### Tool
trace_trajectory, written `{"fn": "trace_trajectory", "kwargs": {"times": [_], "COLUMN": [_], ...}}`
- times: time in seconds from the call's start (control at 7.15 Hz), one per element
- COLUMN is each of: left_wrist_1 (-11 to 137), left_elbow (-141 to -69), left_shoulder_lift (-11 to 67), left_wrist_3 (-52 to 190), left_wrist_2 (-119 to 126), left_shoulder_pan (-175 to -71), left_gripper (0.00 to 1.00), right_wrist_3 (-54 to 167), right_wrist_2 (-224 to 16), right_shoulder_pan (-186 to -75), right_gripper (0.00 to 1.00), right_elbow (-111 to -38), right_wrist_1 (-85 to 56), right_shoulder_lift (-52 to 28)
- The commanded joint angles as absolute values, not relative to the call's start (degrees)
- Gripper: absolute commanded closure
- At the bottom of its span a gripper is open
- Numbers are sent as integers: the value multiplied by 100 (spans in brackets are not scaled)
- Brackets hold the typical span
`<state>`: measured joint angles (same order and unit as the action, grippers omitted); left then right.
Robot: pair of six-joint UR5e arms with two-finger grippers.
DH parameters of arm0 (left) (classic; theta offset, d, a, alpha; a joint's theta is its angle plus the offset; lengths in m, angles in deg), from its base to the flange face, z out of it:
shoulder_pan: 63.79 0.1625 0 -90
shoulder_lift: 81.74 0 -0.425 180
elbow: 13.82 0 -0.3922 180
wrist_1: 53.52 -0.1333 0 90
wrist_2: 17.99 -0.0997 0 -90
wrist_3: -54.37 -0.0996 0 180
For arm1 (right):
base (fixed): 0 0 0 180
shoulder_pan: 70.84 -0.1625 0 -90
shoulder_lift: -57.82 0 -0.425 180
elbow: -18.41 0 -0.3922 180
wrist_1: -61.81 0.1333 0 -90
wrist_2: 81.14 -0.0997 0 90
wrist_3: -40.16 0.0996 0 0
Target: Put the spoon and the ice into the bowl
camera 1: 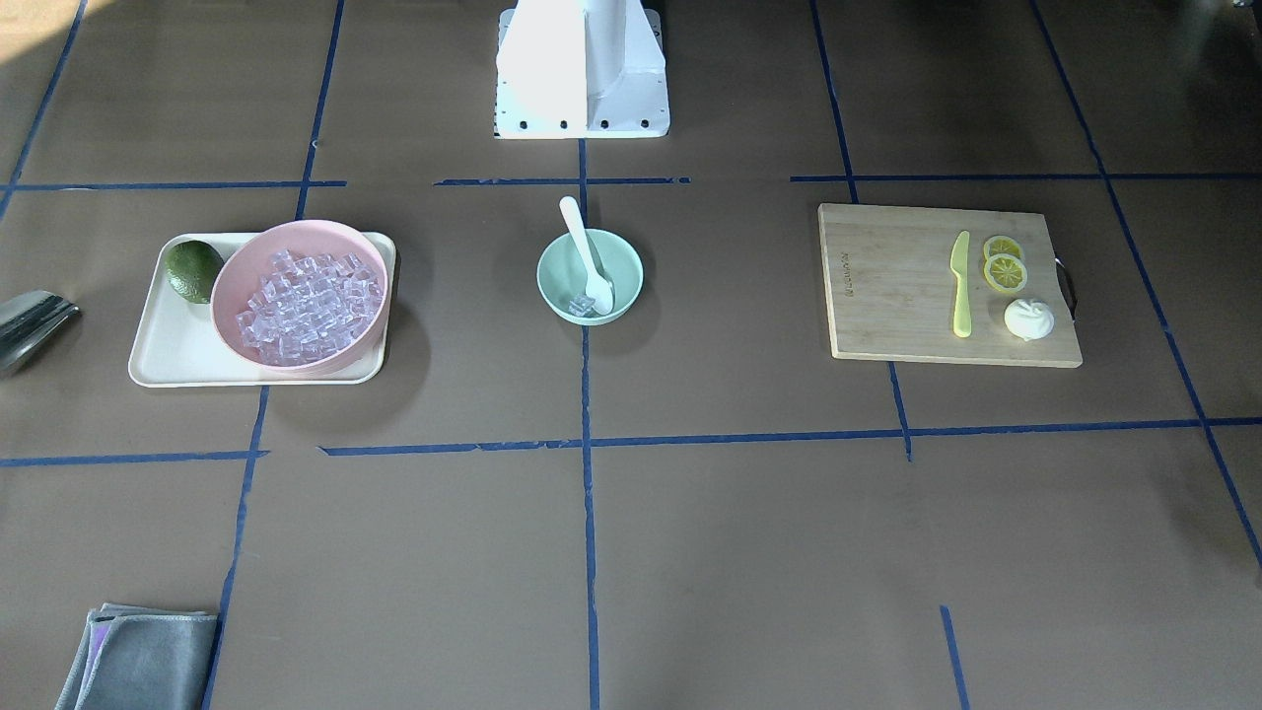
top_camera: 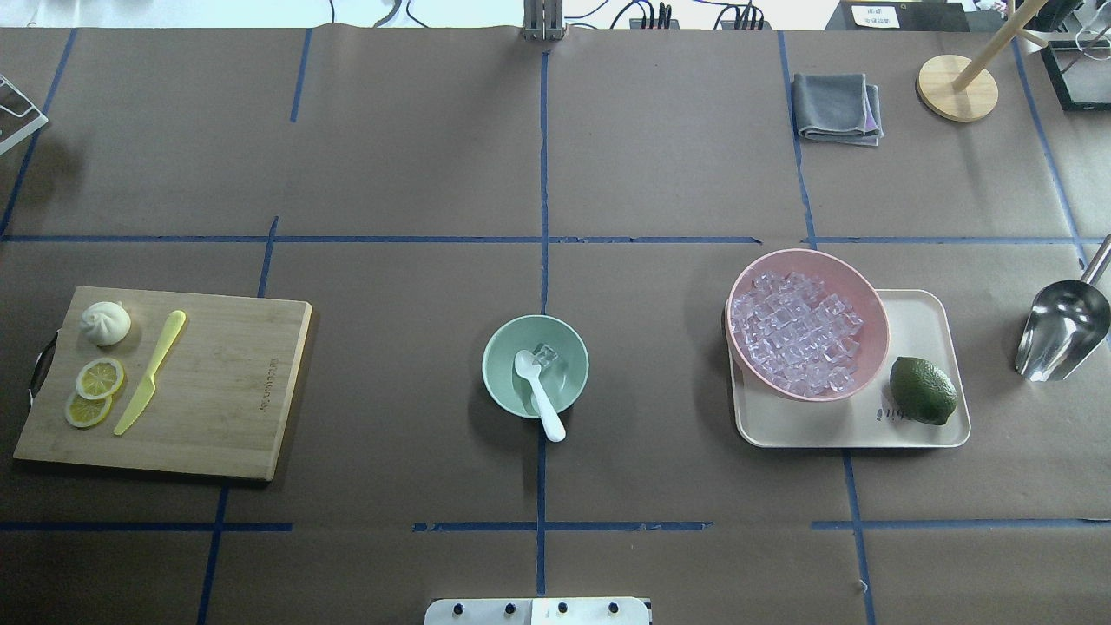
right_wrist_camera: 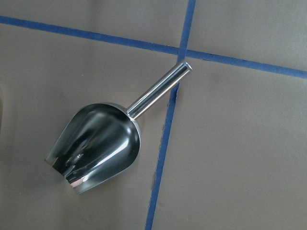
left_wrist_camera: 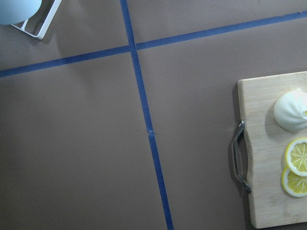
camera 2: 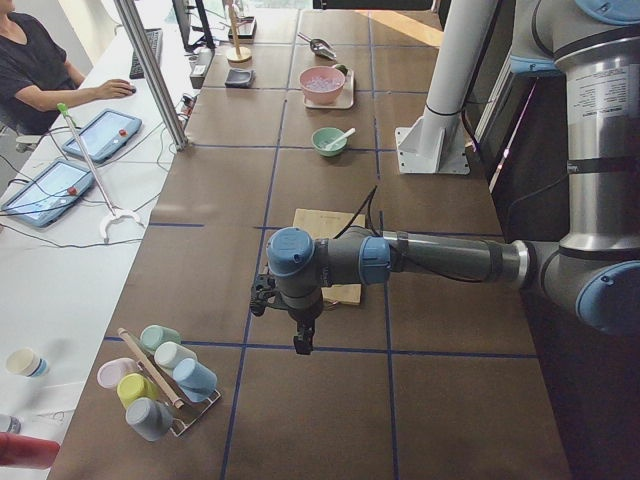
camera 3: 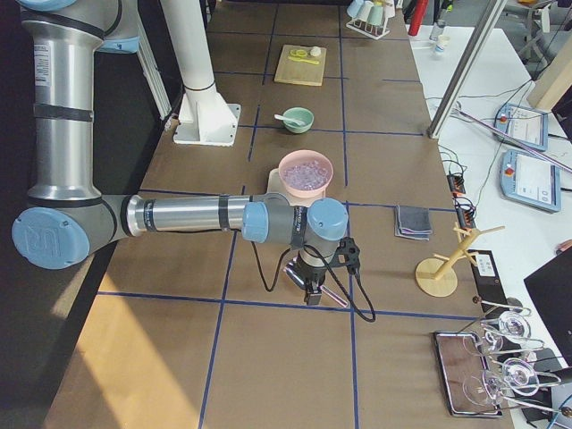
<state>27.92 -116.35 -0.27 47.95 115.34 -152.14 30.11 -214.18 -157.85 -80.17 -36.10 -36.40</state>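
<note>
The mint-green bowl stands at the middle of the table, far from all edges. The white spoon rests in it, its scoop on the bottom and its handle leaning over the rim toward the robot's edge. A little clear ice lies beside the scoop. The left gripper hangs near the left edge and the right gripper near the right edge. I cannot tell if either claw is open or closed.

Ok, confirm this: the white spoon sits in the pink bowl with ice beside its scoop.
Not the pink bowl. The spoon sits in the mint-green bowl with ice beside its scoop, as the overhead exterior view shows.
</note>
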Motion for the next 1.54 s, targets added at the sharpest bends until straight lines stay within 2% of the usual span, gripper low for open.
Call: {"fn": "trace_trajectory", "kwargs": {"times": [0.0,1.4], "left_wrist_1": [2813,2804], "left_elbow": [-11691,-11692], "left_shoulder_lift": [-106,-27], "left_wrist_3": [4936,4909], "left_wrist_2": [11525,11534], "left_shoulder_pan": [-15221,-15212], "left_gripper": [0,0], "right_wrist_3": [3014,2987], "right_wrist_2": [-21412,-21465], "right_shoulder_pan": [-15785,-15785], "right_gripper": [1,1], "right_elbow": [-8020,-8117], "right_wrist_1": [-3610,-3654], "right_shoulder_lift": [-3640,-3596]}}
